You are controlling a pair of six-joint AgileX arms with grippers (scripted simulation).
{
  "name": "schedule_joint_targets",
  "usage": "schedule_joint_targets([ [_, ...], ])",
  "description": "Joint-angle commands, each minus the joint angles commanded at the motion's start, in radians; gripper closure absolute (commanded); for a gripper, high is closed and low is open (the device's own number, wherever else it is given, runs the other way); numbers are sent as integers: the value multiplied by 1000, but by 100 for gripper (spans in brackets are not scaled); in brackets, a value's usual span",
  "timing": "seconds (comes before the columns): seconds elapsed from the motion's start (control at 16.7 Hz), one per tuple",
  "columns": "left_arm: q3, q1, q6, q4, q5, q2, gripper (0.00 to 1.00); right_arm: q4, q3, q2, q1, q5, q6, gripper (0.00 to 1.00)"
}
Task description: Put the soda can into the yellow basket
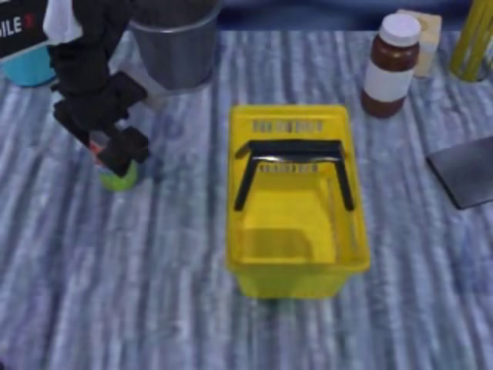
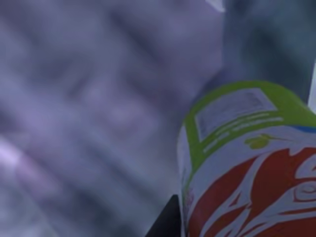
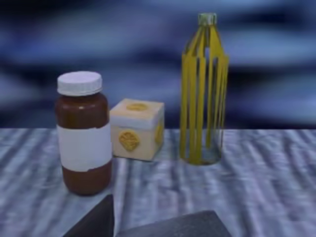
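1. Overhead, the tabletop (image 1: 154,293) is covered in a blue-grey cloth with wavy, streaked stripes; beyond its far edge the right wrist view shows only a blurred dark-blue backdrop.
2. The left tool (image 1: 115,158) hangs over the left part of the tabletop, its black fingers down around the soda can (image 1: 117,179), which sits directly beneath it with only its yellow-green lower part and a bit of red showing.
3. In the left wrist view the soda can (image 2: 252,163) fills the lower right of the frame close up: a smooth cylinder with a green band carrying a small printed panel and a red-and-white swirl pattern, and one black fingertip (image 2: 165,224) lies against its side.
4. The tool looks closed on the can, though whether the can is lifted off the cloth cannot be told.
5. The yellow basket (image 1: 296,285) stands to the right of the left tool, well apart from it, a rectangular plastic tub with slotted walls and black handles folded across its open top.
6. Just behind the left tool stands a round grey bin (image 1: 173,50), and behind it to the left a teal cup (image 1: 27,73) peeks out under the arm.
7. Far to the tool's right, at the back, are a brown jar (image 1: 391,65) with a white cap and white label, a cream box (image 1: 427,35), and a yellow-striped glass bottle (image 1: 471,38); a dark flat slab (image 1: 466,169) lies at the right edge.
8. The right tool is out of the overhead view, but its black fingertip shows at the bottom of the right wrist view.
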Motion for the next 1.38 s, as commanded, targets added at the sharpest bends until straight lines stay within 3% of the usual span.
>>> schedule_joint_targets([
  [0.42, 0, 1, 1, 0, 0, -2, 100, 0, 0, 0, 0, 0, 0, 0],
  [0.66, -25, -10, -27, 102, 82, -8, 100, 0, 0, 0, 0, 0, 0, 0],
  [0.96, -107, -33, -133, 452, 333, -22, 100, 0, 0, 0, 0, 0, 0, 0],
  [1.38, -312, -70, -356, 1174, 804, -83, 100, 0, 0, 0, 0, 0, 0, 0],
])
